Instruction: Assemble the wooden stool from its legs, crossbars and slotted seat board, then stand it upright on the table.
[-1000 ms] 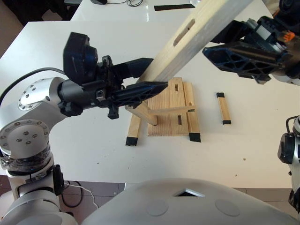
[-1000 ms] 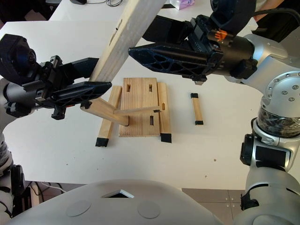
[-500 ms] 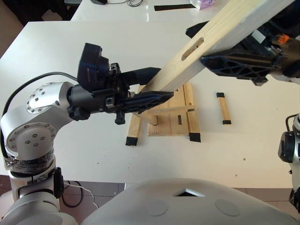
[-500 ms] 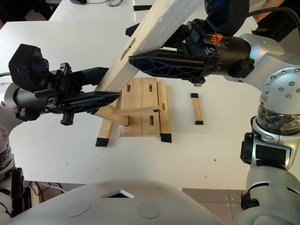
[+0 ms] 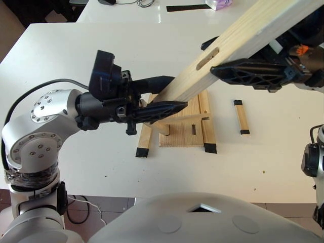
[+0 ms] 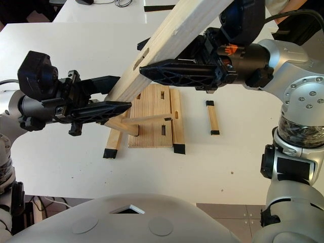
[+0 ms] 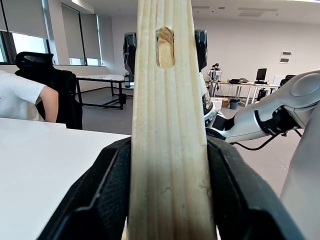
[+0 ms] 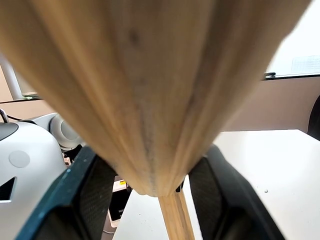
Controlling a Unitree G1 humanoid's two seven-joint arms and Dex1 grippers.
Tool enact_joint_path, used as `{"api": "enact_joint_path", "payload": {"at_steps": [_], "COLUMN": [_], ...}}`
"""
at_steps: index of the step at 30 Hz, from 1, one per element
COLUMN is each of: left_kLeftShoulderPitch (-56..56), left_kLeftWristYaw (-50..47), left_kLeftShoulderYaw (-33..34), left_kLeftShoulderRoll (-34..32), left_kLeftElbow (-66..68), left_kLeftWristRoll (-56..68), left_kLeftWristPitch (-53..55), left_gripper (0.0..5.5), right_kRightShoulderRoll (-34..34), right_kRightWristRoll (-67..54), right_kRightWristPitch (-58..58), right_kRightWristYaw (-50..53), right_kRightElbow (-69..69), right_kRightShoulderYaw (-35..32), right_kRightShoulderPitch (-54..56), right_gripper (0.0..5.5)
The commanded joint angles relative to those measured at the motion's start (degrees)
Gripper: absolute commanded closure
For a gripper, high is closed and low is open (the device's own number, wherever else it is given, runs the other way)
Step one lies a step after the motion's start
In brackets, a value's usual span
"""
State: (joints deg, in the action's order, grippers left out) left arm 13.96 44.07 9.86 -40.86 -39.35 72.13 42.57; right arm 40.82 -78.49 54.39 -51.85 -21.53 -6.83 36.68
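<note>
A long slotted wooden leg (image 5: 238,35) slants in the air from lower left to upper right over the table. My left gripper (image 5: 178,92) is shut on its lower end, the fingers (image 7: 110,200) pressing both sides. My right gripper (image 5: 208,58) is shut on it higher up, beside the slot (image 5: 207,56). Beneath them the slotted seat board (image 5: 190,132) lies flat, with a black-capped leg (image 5: 144,142) along its left edge and another (image 5: 207,126) along its right. A short stub (image 5: 163,127) and a thin bar (image 5: 188,118) show under the held leg; whether they are joined to it is unclear.
A short crossbar (image 5: 241,117) with black ends lies alone to the right of the board. The white table (image 5: 76,61) has bare room at the left and front. A second table with cables and a black strip (image 5: 187,7) stands behind.
The held leg has tipped to a flatter slant. My left gripper has shifted right with its lower end, and my right gripper has come down and to the left along it.
</note>
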Motion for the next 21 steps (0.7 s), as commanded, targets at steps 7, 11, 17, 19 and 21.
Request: {"api": "enact_joint_path", "payload": {"at_steps": [7,11,17,19,21], "left_kLeftShoulderPitch": [3.68,5.99,9.35,10.62,11.94], "left_kLeftWristYaw": [-6.26,-10.10,-14.08,-15.28,-16.55], "left_kLeftShoulderYaw": [-0.56,-0.73,2.66,3.63,4.36], "left_kLeftShoulderRoll": [-0.11,1.60,3.16,3.12,2.95], "left_kLeftElbow": [3.76,5.91,7.62,8.38,9.57], "left_kLeftWristRoll": [3.09,2.25,10.55,12.26,13.06], "left_kLeftWristPitch": [2.23,1.29,0.77,0.54,0.19], "left_gripper": [2.67,2.02,1.78,1.78,1.78], "right_kRightShoulderRoll": [-3.83,-3.96,0.93,2.69,4.13], "right_kRightWristRoll": [0.82,2.61,12.06,17.03,21.31], "right_kRightWristPitch": [-1.64,-2.45,-6.34,-8.99,-11.41], "right_kRightWristYaw": [4.82,5.08,-0.21,-2.85,-4.93], "right_kRightElbow": [1.17,1.40,2.43,2.80,3.83], "right_kRightShoulderYaw": [-0.76,-1.45,-1.40,-0.76,-0.53], "right_kRightShoulderPitch": [2.78,2.99,2.17,0.92,-0.31], "right_gripper": [3.46,3.46,3.46,3.46,3.46]}}
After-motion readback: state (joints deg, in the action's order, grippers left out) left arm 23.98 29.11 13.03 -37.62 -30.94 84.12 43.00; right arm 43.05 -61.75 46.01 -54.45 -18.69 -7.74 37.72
